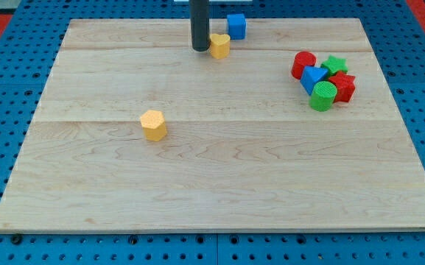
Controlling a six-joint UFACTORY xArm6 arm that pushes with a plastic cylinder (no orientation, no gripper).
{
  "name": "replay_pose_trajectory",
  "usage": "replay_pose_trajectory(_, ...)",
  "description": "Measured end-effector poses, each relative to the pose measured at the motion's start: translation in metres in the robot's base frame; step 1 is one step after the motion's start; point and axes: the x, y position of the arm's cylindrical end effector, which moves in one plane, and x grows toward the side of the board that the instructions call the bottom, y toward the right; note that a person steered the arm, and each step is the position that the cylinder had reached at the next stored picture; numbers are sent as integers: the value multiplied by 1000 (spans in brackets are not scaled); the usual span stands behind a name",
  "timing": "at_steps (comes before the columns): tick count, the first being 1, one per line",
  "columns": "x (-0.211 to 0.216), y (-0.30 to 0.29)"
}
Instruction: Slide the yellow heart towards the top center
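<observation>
My tip [200, 48], the lower end of a straight dark rod with no gripper, so nothing opens or holds, rests on the pale wooden worktop [219, 184] near the view's top centre, just left of, perhaps touching, the small yellow heart block [220, 46]. Beyond are one blue cube [236, 26], one yellow hexagonal block [153, 124], and a right-hand cluster: two red, one blue, two green.
</observation>
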Motion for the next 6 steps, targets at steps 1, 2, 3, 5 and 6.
replay_pose_trajectory(1,48,1)
replay_pose_trajectory(2,67,36)
replay_pose_trajectory(3,37,46)
replay_pose_trajectory(5,9,23)
replay_pose_trajectory(6,2,-4)
